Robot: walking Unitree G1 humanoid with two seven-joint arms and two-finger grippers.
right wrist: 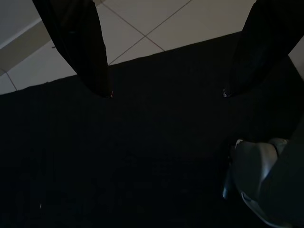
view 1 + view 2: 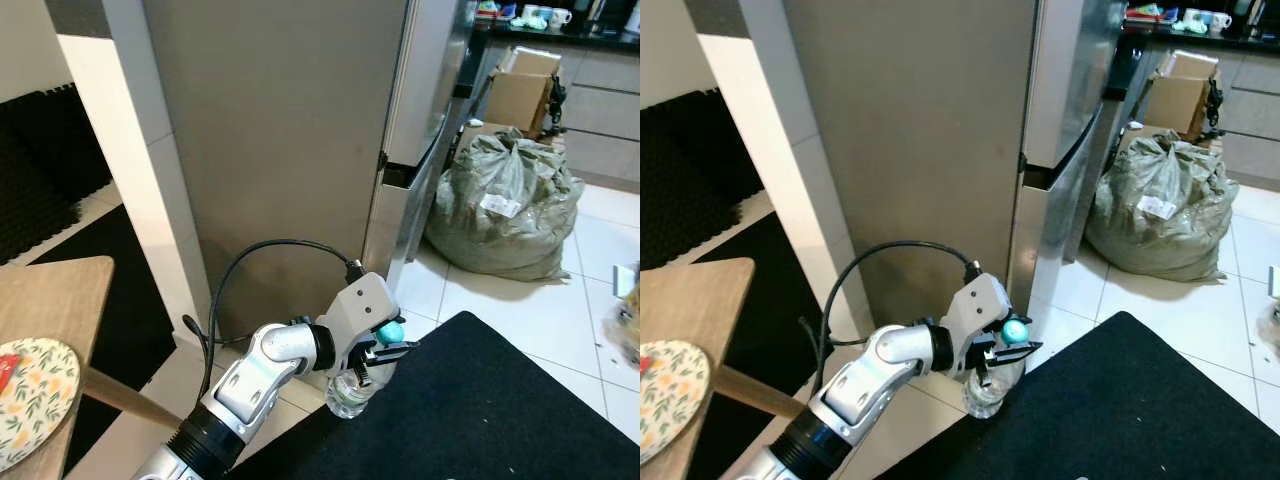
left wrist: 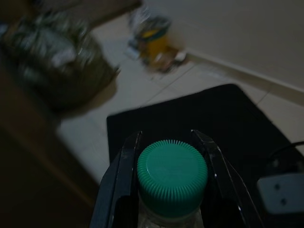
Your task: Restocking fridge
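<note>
Bottle (image 2: 350,395), clear plastic, ribbed green screw cap (image 3: 172,176), clamped at the neck between the two black fingers of the left gripper (image 2: 378,350). One finger lies on each side of the cap, so the body hangs below the grip, high over the floor and beside the fridge's lower corner. Held this way, probably for carrying toward the appliance, since the task is restocking.

Left arm (image 2: 255,380): silver jointed casing, black cable looping from the wrist block. Extended forward and down.

Right gripper (image 1: 166,92): fingers spread wide apart, nothing between them, pointing down at the dark mat; idle.

Mat (image 2: 480,400): black, matte, soft-looking, laid on the tiles in front of the fridge.

Fridge (image 2: 300,150): tall, brushed grey metal, flat side panel facing the onlooker; both doors look closed, with a dark gap between upper and lower door. The door must be opened before anything goes in.

Floor (image 2: 520,310): glossy pale tiles with thin grout lines.

Sack (image 2: 505,205): bulging, crumpled grey-green bag, knotted at the top, standing on the tiles beyond the fridge.

Cardboard box (image 2: 520,90): brown, behind the sack.

Table (image 2: 60,300): wooden corner at the left, carrying a floral-patterned plate (image 2: 30,395).
</note>
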